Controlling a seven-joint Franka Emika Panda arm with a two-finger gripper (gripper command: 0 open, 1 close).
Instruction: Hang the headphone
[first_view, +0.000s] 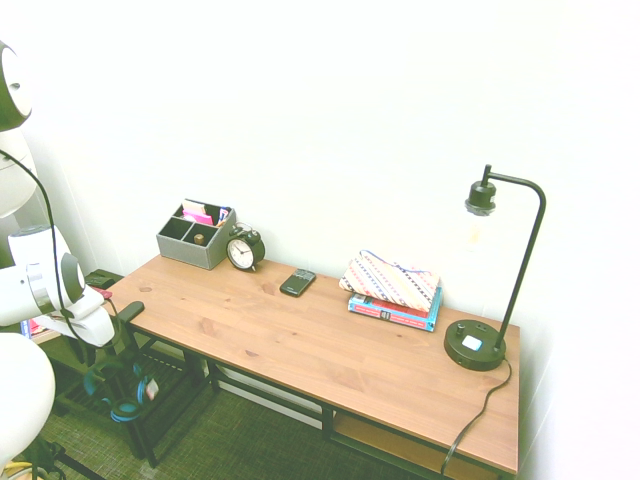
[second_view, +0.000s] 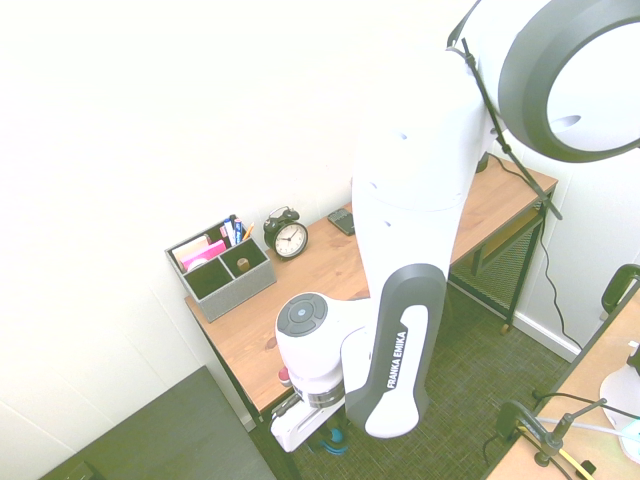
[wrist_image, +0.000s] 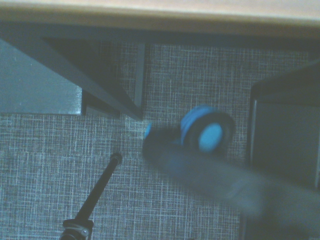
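Blue headphone (first_view: 125, 400) sits below the bench (first_view: 250, 325) end, near the pincer (first_view: 108, 343), probably so we can hang its band, though we can't tell whether the pincer grips or is spread.

The headphones (first_view: 127, 408) were partly hidden behind dark bars at the lower left of the first exterior view. In the wrist view, a dark bar (wrist_image: 235, 182) was blurred and cut off by the right edge, covering part of them.
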